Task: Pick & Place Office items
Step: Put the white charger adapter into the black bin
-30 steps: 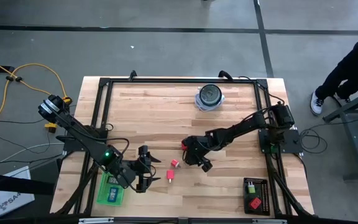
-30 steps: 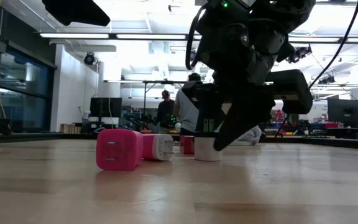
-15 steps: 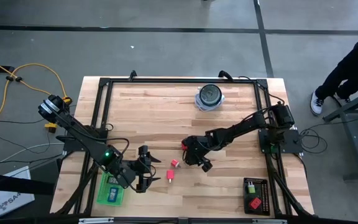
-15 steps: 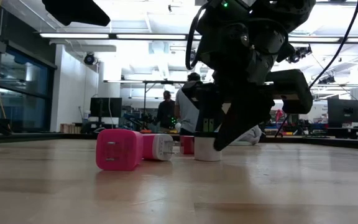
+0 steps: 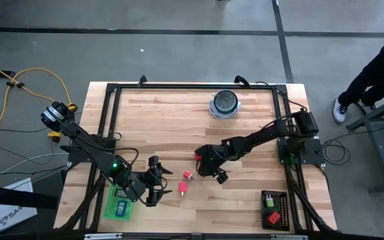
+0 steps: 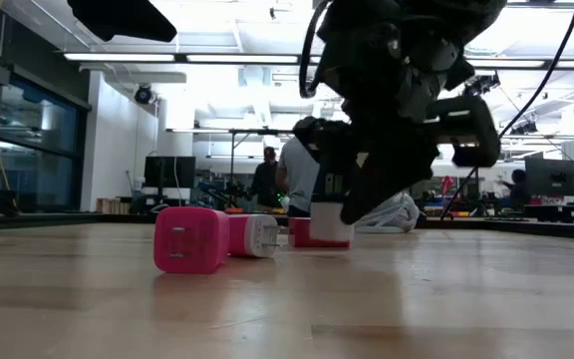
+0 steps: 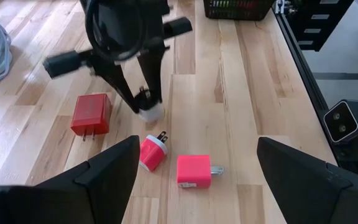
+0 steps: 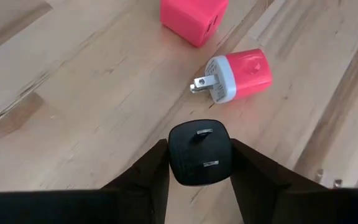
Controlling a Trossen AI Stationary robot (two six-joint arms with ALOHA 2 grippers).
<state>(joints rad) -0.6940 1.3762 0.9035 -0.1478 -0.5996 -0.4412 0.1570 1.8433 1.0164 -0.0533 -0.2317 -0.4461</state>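
My right gripper (image 5: 213,172) is shut on a small charger plug (image 8: 199,140), black on its pronged face and pale at its lower end in the left wrist view (image 7: 149,113), near the table's middle. A red block with prongs (image 7: 92,115) lies on the table beside it. A pink-and-white plug (image 7: 153,152) and a pink block (image 7: 194,171) lie on their sides between the two grippers. My left gripper (image 5: 153,181) is open and empty near the table's front left, facing these pieces. My right gripper pinches the plug's two opposite sides (image 8: 171,152) between its two fingers. The fingers (image 7: 126,93) come from above, slanting down. The pronged face (image 8: 201,134) points up toward the wrist. The plug's lower end (image 6: 333,221) hangs just above the table.
A green tray (image 5: 120,203) with a blue piece lies at the front left, and a black tray (image 5: 272,210) with a red piece lies at the front right. A round blue-white object with a dark top (image 5: 225,103) stands at the far edge. People stand beyond the table.
My right gripper has gone up a little with the plug, which stood on the table and now hangs just clear of it. The pink pieces and the red block have stayed where they were.
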